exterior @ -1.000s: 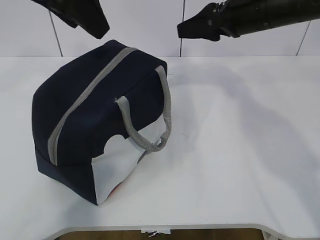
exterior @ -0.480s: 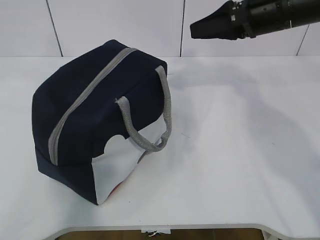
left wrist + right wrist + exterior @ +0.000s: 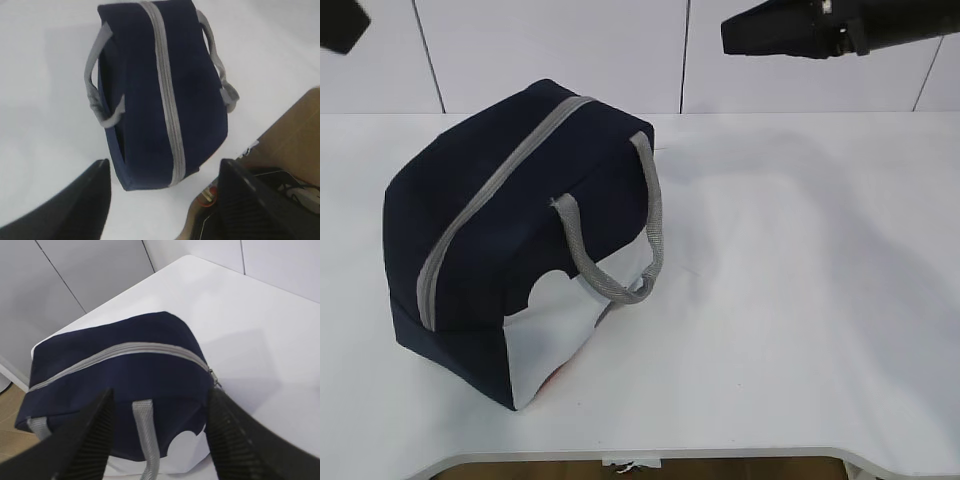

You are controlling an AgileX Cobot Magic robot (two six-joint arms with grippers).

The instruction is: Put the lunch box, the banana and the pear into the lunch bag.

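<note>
The navy lunch bag (image 3: pixel 510 220) stands on the white table (image 3: pixel 800 300), left of centre. Its grey zipper strip (image 3: pixel 495 195) is closed along the top and one grey handle (image 3: pixel 620 240) hangs over the white side panel. The bag also shows in the left wrist view (image 3: pixel 160 85) and in the right wrist view (image 3: pixel 120 375). My left gripper (image 3: pixel 162 200) is open and empty, high up to the left of the bag. My right gripper (image 3: pixel 157 435) is open and empty, high up to the right of the bag. The lunch box, the banana and the pear are out of view.
The table's front edge (image 3: pixel 640 455) runs along the bottom of the exterior view. A grey panelled wall (image 3: pixel 570 50) stands behind the table. A brown floor area with cables (image 3: pixel 295 165) lies beyond the table edge in the left wrist view.
Both arms have pulled up and outward. The left arm has gone to the top left corner; the right arm has drawn back to the right. The bag has not moved.
</note>
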